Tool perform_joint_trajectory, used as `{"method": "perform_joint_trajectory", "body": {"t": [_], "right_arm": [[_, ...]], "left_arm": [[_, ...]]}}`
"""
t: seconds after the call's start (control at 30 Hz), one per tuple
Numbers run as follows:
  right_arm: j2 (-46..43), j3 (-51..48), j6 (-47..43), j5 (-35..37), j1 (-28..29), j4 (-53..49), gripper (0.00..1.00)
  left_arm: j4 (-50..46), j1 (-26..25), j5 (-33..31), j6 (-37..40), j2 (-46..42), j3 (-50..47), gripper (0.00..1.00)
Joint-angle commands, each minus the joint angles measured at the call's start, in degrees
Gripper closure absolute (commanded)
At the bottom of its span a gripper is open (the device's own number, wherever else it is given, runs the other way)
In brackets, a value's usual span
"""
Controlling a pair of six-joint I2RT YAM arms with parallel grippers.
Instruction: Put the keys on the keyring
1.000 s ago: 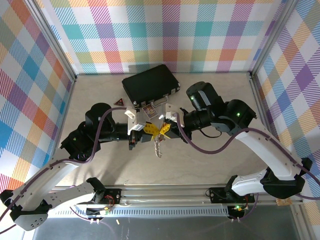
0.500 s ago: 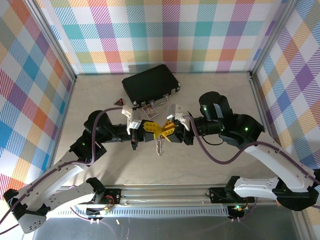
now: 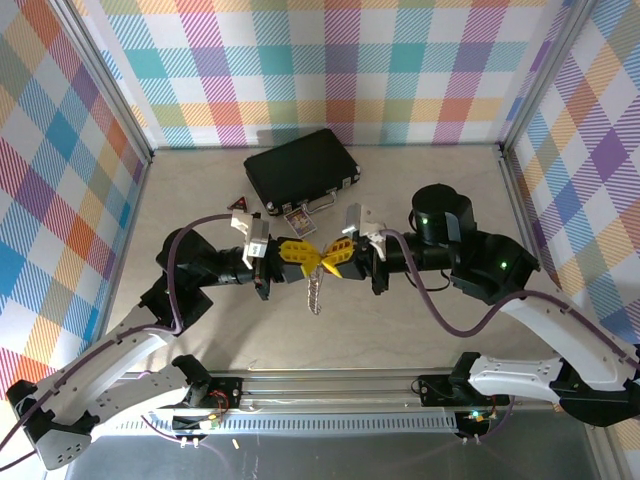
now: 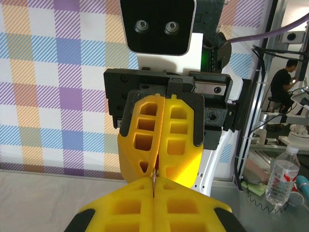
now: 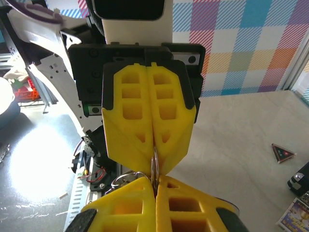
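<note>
Between my two claws, met tip to tip above the tabletop (image 3: 420, 200), sits the work. My right claw is pressed together on the ring (image 5: 154, 166), and my left claw on what I take for the key (image 4: 153, 175), a red-edged sliver at its tips. The chain (image 3: 315, 290) hangs below them. The danger is a slip: both grips are thin and edge-on, so a slight twist could drop either piece or jam the key against the ring's wire. Beyond the claws lie card (image 3: 298, 222), badge (image 3: 240, 204) and case (image 3: 300, 165), apart from the tips; nothing blocks them
</note>
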Motion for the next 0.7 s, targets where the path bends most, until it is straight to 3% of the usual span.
{"method": "perform_joint_trajectory", "body": {"t": [0.0,0.13,0.3,0.67], "right_arm": [[1.16,2.59,-2.47,0.96,0.19,-2.59,1.0],[3.89,7.99,-6.37,1.1,0.19,-11.76,1.0],[7.26,13.33,-8.81,0.07,0.21,-19.78,1.0],[8.82,13.09,-8.81,-0.46,1.13,-21.26,1.0]], "left_arm": [[-13.62,-0.08,0.69,9.19,-1.62,4.37,0.93],[-30.43,-0.05,-1.93,20.23,-0.57,10.37,0.82],[-43.37,-0.04,-3.09,28.18,2.8,16.63,0.83],[-43.1,-0.03,-1.34,28.85,5.22,17.83,0.84]]}}
